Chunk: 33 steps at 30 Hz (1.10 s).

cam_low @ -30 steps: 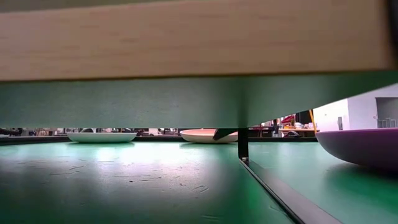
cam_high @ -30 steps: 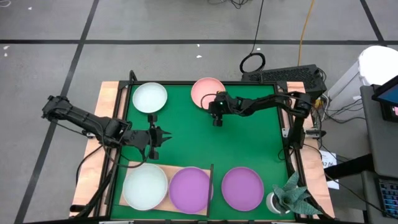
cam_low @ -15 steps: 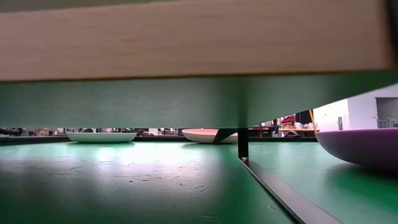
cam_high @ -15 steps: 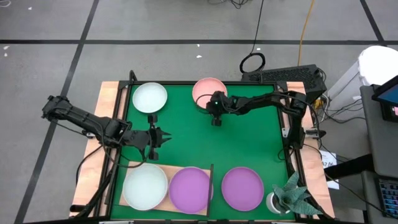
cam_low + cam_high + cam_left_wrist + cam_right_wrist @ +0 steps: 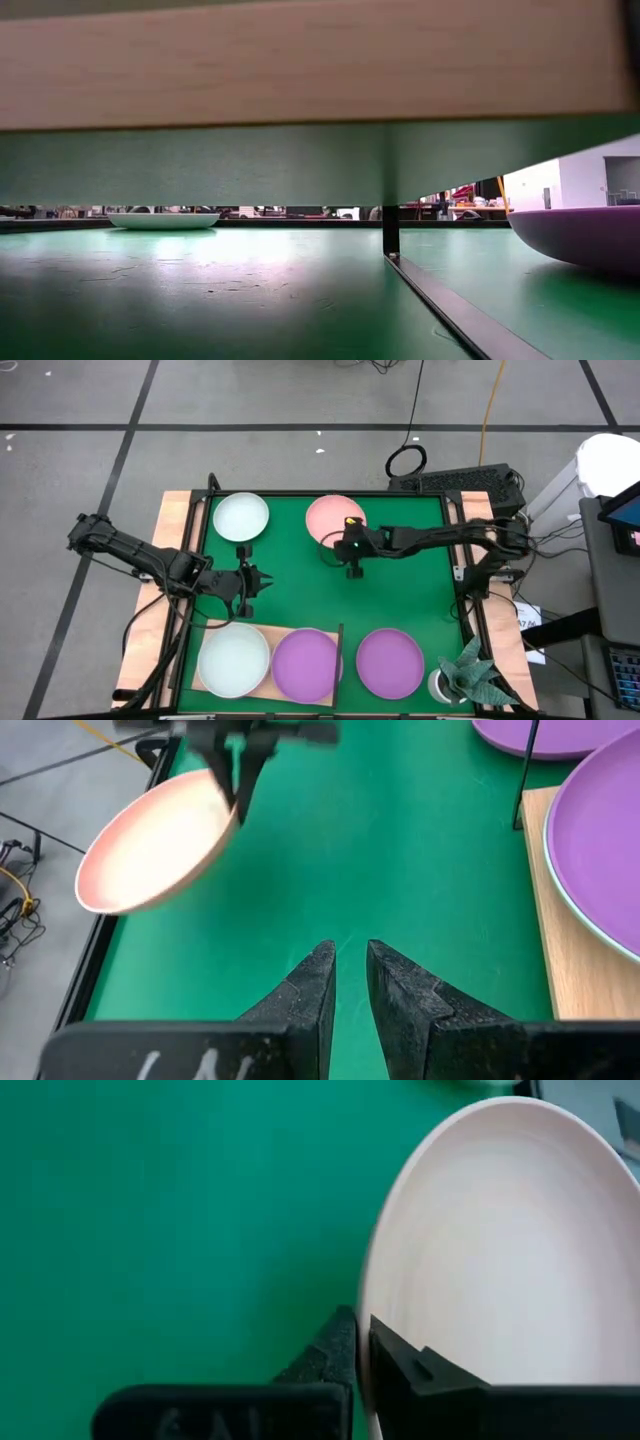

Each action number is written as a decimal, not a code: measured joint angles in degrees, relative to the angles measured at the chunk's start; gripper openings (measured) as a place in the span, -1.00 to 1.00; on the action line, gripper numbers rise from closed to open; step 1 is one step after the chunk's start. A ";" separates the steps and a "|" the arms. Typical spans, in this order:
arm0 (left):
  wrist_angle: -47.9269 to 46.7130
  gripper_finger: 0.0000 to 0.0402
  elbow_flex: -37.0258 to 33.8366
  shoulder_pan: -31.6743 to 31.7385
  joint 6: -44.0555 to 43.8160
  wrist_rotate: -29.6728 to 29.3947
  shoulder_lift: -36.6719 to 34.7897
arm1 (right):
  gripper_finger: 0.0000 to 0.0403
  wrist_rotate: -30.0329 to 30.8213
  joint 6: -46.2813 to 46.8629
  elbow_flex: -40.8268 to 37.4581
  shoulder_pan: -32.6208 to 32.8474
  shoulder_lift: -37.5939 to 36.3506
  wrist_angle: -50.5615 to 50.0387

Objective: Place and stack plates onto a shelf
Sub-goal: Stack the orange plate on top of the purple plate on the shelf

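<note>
My right gripper [image 5: 352, 552] is shut on a salmon pink plate [image 5: 333, 520] above the far middle of the green mat; the left wrist view also shows the plate [image 5: 150, 845]. My left gripper [image 5: 256, 582] hovers over the left of the mat, open by a narrow gap [image 5: 350, 965], holding nothing. A pale mint plate [image 5: 241, 517] rests on its base at the far left. On the light-wood shelf [image 5: 270, 632] at the near edge lie a white plate [image 5: 233, 658] and a purple plate [image 5: 306, 665]. Another purple plate [image 5: 390, 662] lies on the mat. My right gripper pinches the pink plate's rim [image 5: 366, 1330] between its two fingers, on the side of the plate toward the table's near edge. The fingers [image 5: 236, 790] come at it from above, slanting down. The plate is lifted clear of the mat and tilted.
A thin dark upright [image 5: 340, 645] stands at the shelf's right end, between the two purple plates. A small potted plant [image 5: 465, 678] sits at the near right corner. Bare green mat [image 5: 400, 600] lies between the grippers and the shelf.
My right gripper has shut on the pink plate's rim, then risen and moved a little toward the near edge. The plate first tipped up at the held side, then came clear of the mat and left the low view.
</note>
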 joint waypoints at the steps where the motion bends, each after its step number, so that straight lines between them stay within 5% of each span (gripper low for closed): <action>1: 0.08 -0.67 0.00 0.00 -0.03 0.00 0.00 | -0.99 0.00 0.74 0.00 1.17 -1.59 -1.05; 12: 0.49 -0.67 0.00 0.04 -0.23 -0.02 0.00 | -1.00 0.17 14.56 2.20 13.54 -13.28 -2.34; 18: 0.46 -0.67 0.00 0.04 -0.88 -0.02 0.00 | -1.00 0.90 17.40 5.44 21.27 -12.87 3.53; 24: 0.26 -0.67 0.00 0.04 -1.99 -0.02 0.00 | -1.00 13.35 25.66 5.51 28.81 -12.78 12.91; 33: 0.22 -0.67 0.02 0.04 -2.28 -0.04 0.00 | -1.00 13.57 28.09 5.49 38.41 -9.19 25.12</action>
